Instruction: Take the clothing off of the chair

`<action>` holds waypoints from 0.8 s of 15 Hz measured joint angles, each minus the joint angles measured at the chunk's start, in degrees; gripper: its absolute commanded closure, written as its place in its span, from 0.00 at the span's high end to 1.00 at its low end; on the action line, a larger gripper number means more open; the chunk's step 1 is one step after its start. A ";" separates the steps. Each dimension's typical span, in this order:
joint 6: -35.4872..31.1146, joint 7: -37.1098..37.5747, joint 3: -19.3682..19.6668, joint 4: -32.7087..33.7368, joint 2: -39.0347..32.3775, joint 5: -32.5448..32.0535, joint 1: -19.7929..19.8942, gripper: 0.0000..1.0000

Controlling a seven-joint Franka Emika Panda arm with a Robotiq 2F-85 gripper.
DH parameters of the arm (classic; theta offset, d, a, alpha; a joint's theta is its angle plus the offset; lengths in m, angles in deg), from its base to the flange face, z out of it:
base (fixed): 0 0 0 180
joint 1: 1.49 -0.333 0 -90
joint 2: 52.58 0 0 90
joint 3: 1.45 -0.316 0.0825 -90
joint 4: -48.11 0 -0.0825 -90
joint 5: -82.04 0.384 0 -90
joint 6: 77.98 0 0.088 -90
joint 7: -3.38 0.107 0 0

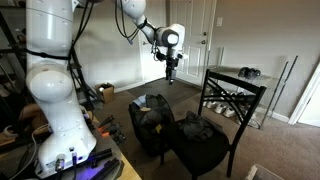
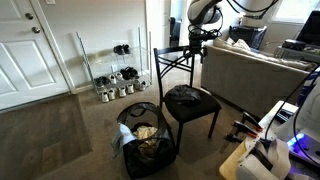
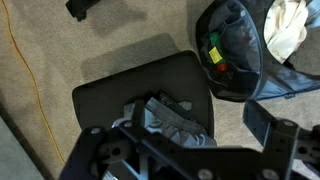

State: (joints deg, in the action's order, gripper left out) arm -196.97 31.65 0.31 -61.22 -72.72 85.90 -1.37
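A black metal chair (image 1: 228, 100) stands on the carpet, also in an exterior view (image 2: 172, 62). Dark clothing lies crumpled on its seat in both exterior views (image 1: 196, 128) (image 2: 185, 95). In the wrist view the chair seat (image 3: 130, 85) is below me and the clothing (image 3: 165, 115) looks grey with a label. My gripper (image 1: 172, 70) (image 2: 197, 52) hangs well above the chair, clear of it. In the wrist view its fingers (image 3: 185, 140) are spread apart and hold nothing.
A black hamper (image 1: 150, 112) (image 2: 142, 138) (image 3: 240, 95) with clothes in it stands against the chair. A wire shoe rack (image 1: 245, 90) (image 2: 115, 75) is by the wall. A couch (image 2: 262, 68) is behind the chair. A yellow cord (image 3: 28, 70) lies on the carpet.
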 measured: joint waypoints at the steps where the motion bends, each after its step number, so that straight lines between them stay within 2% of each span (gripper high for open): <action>1: -1.28 1.63 0.65 0.94 -1.38 0.00 -0.14 1.00; 9: -11.81 12.13 4.75 4.32 -6.93 -0.95 -2.18 1.00; 12: -12.92 14.20 5.49 4.32 -7.21 -1.74 -3.18 1.00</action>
State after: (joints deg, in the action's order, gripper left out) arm -209.89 45.85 5.80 -56.90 -79.94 84.16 -4.56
